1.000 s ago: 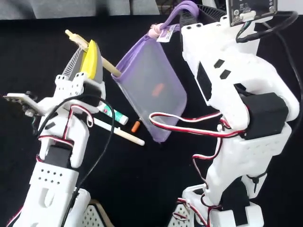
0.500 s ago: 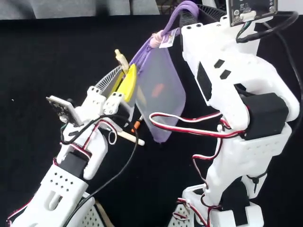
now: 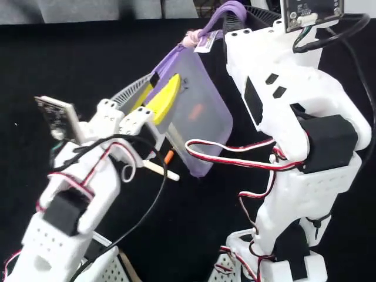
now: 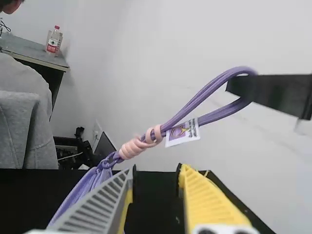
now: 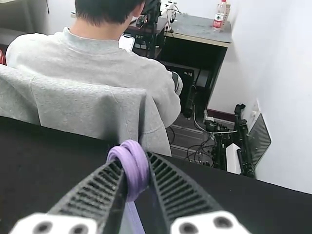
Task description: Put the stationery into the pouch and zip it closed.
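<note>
Right wrist view: pouch loop (image 5: 130, 163) over black table (image 5: 44, 161), desk (image 5: 200, 29) and bottle (image 5: 222, 13) beyond

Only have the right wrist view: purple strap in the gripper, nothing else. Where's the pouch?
Observer: The pouch hangs tilted from that strap, which the right gripper holds up above the black table.
Operator: Left arm?
Observer: The left gripper is at the pouch's upper rim, fingers apart. I cannot tell whether a finger is inside.
Operator: Anything left outside?
Observer: A pale pen and a small orange piece lie on the table by the pouch's lower corner.
</note>
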Motion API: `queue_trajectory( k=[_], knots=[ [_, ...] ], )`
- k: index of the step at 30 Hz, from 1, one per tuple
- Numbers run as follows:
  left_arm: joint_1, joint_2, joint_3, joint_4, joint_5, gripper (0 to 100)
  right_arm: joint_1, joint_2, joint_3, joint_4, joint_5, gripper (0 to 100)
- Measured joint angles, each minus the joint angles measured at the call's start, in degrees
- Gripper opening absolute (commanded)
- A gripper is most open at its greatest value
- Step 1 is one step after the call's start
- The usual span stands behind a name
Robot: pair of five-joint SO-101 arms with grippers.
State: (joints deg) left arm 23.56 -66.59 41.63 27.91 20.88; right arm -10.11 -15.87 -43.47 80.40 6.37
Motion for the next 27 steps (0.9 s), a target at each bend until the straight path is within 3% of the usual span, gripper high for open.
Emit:
queue_trajectory(
  k=[5, 9, 15, 22, 27],
  knots=[
    [-5.0, -0.3, -7.1, 6.1, 0.0, 16, 0.3, 0.0, 0.0, 0.0, 0.0, 1.1],
    [-14.8, -0.3, -8.0, 7.5, 0.0, 16, 3.5, 0.0, 0.0, 0.0, 0.0, 1.1],
    [-27.9, -0.3, 0.1, 9.7, 2.5, 16, 13.1, 0.0, 0.0, -0.1, 0.0, 1.1],
    [-26.0, -0.2, 17.1, 6.3, 1.1, 16, 22.0, 0.0, 0.0, -3.8, 0.0, 1.1],
    [-22.9, 0.0, 23.7, 7.3, -10.5, 16, 26.4, 0.0, 0.0, -4.3, 0.0, 1.1]
  ],
)
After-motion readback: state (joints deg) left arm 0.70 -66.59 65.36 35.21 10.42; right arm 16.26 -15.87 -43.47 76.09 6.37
